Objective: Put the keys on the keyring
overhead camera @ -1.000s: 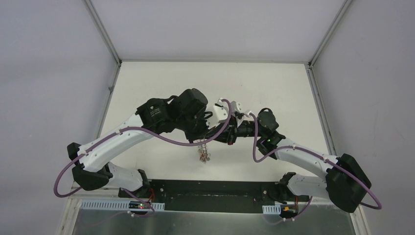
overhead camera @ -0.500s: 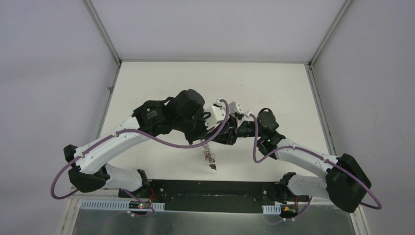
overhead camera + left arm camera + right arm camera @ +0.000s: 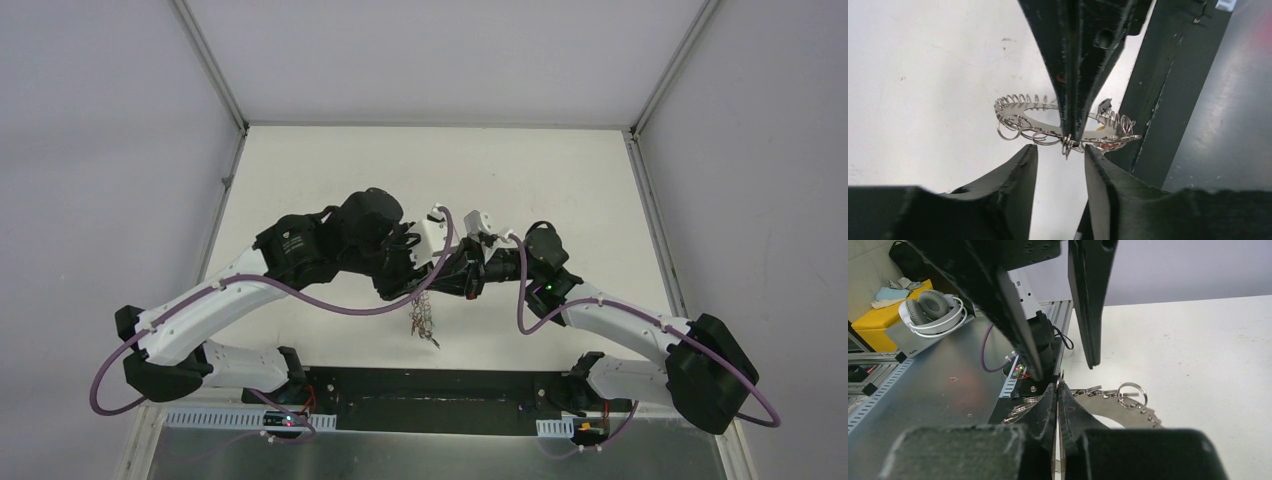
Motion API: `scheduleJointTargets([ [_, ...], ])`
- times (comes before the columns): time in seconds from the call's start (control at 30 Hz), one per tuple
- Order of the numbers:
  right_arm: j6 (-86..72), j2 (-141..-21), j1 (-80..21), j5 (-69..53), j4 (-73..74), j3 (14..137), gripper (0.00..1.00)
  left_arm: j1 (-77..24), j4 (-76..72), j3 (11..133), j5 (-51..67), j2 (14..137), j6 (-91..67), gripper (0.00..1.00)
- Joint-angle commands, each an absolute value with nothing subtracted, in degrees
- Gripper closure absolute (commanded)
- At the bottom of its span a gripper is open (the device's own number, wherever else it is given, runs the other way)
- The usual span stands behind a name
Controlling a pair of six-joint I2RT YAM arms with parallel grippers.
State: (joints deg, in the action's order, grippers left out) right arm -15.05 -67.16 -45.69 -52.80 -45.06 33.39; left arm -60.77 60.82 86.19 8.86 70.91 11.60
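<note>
1. Left gripper (image 3: 1060,152) has its jaws spread and holds nothing. In its own wrist view its two fingers (image 3: 1015,190) stand on either side of a spot just below the near rim of the keyring (image 3: 1030,107), and no contact shows.
2. Between the two grippers, the keyring hangs over the white table (image 3: 300,180). From the left wrist it appears nearly edge-on, a flat grey band with small silver loops along its outer edge.
3. At the ring's far rim, right of centre, sits a small black tag (image 3: 1104,105). Its key is too small to make out.
4. Right gripper (image 3: 1057,387) is pinched tight on one of the small loops at the ring's near rim and carries the whole ring by it.
</note>
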Motion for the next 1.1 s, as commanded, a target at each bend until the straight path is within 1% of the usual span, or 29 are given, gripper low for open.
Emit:
scheduleJointTargets([
  [0.0, -14.35, -65.14, -45.90, -52.61, -47.90, 34.05, 1.00, -61.44, 52.88, 82.11, 8.81, 64.17, 12.31, 0.57],
  [0.13, -14.24, -64.73, -45.88, -53.14, -47.99, 34.10, 1.00, -61.44, 44.34, 72.81, 8.68, 56.75, 12.79, 0.56],
  [0.33, -14.27, -64.43, -45.88, -54.10, -48.60, 34.02, 1.00, -61.46, 24.45, 54.73, 12.80, 42.39, 16.52, 0.57],
  [0.5, -14.39, -64.17, -45.88, -54.13, -48.86, 33.85, 1.00, -61.45, 12.57, 44.26, 13.06, 34.94, 16.82, 0.58],
  [0.57, -14.41, -64.16, -45.88, -54.14, -48.87, 33.84, 1.00, -61.44, 9.40, 41.84, 13.10, 33.48, 15.37, 0.60],
  [0.67, -14.43, -64.24, -45.88, -54.23, -48.91, 33.92, 1.00, -61.44, 6.44, 39.84, 13.54, 33.05, 13.36, 0.67],
  [0.77, -14.59, -64.25, -45.87, -54.16, -48.95, 34.01, 1.00, -61.44, 5.60, 39.42, 13.63, 33.73, 12.12, 0.74],
  [0.9, -14.59, -64.20, -45.88, -54.01, -48.96, 34.01, 1.00, -61.44, 4.15, 38.95, 13.98, 34.98, 11.02, 0.80],
  [1.03, -14.76, -64.12, -45.90, -54.01, -48.93, 34.01, 1.00, -61.44, 3.68, 38.92, 13.82, 35.73, 10.53, 0.88],
  [1.07, -14.70, -64.08, -45.88, -53.95, -48.91, 34.01, 1.00, -61.44, 3.76, 38.89, 13.73, 35.84, 10.33, 0.89],
])
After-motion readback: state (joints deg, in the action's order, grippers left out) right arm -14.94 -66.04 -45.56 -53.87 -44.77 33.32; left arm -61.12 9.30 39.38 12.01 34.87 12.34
